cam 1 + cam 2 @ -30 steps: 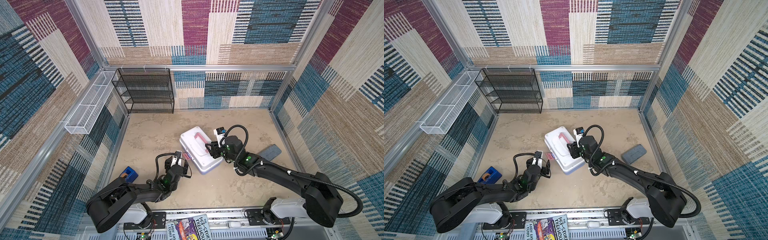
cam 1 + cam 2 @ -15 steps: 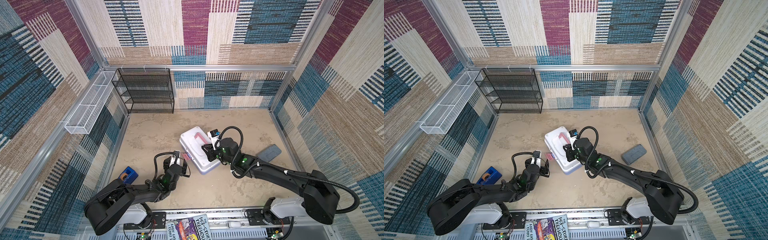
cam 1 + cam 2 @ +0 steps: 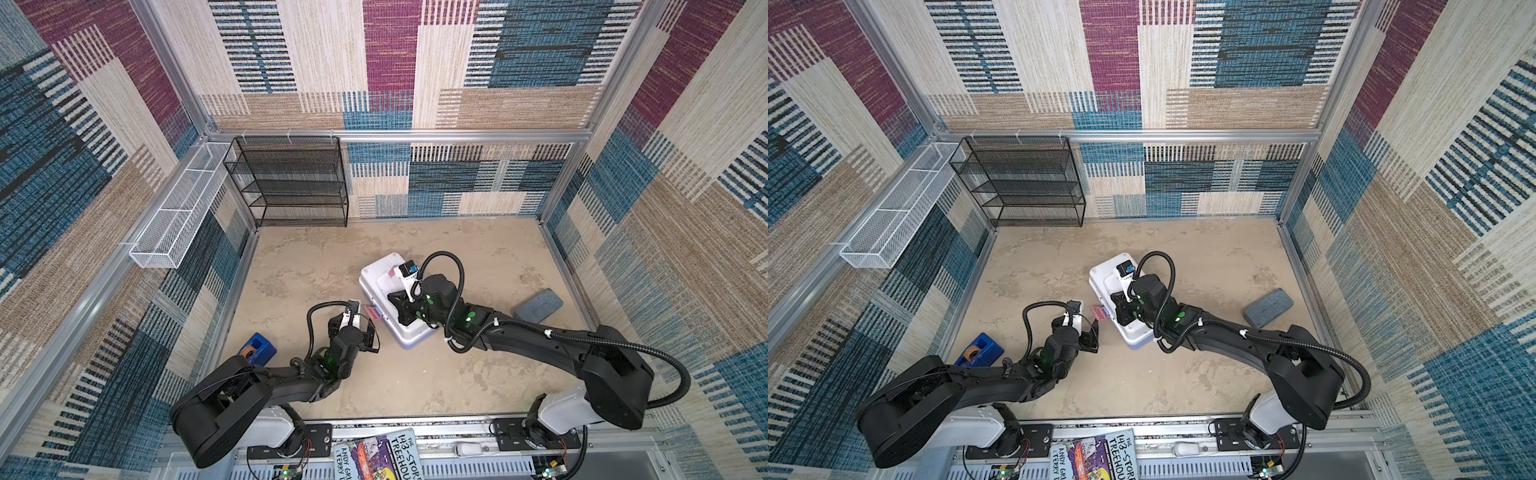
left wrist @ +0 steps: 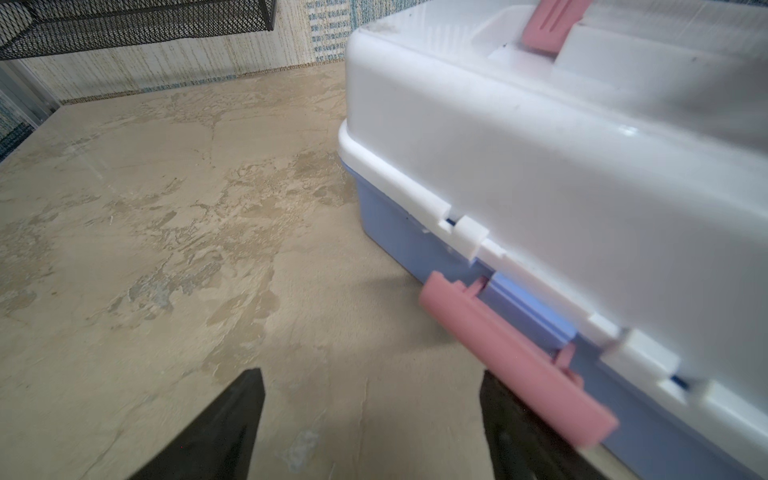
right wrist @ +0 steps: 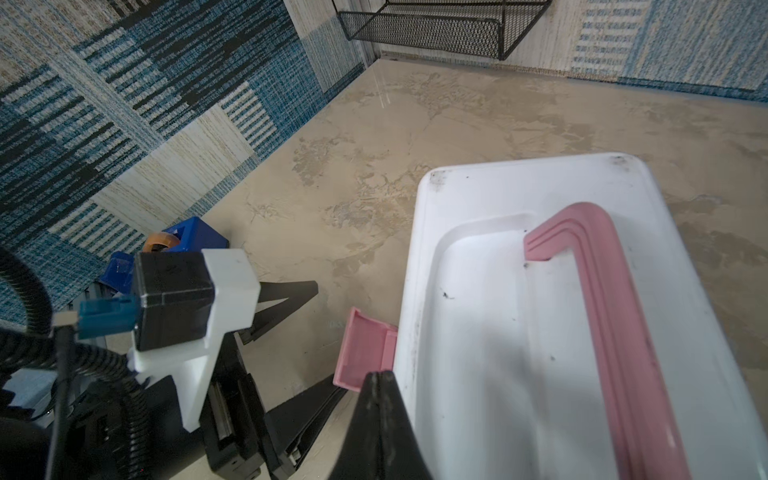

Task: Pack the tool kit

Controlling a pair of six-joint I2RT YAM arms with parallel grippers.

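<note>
The toolbox (image 3: 376, 284) sits near the middle of the tan table (image 3: 457, 374). Its white lid (image 5: 478, 332) is down on the light-blue base (image 4: 399, 237), and the pink handle (image 5: 615, 316) lies flat in the lid's recess. The pink latch (image 4: 515, 365) sticks outward from the base on the side facing the left arm, not folded up against the lid. The left gripper (image 4: 369, 376) is low over the table just beside that latch, jaws spread wide with nothing between them. In the left wrist view the blurred latch crosses in front of one finger (image 4: 507, 432), so I cannot tell whether they touch. The right gripper (image 5: 377, 388) reaches over the lid, fingers pressed together and empty, their tip at the lid's edge beside the latch. A blue tape dispenser (image 3: 257, 349) lies by the left wall, a grey-blue pad (image 3: 538, 305) lies well apart on the right, and the black mesh rack (image 3: 291, 183) stands against the back wall.
</note>
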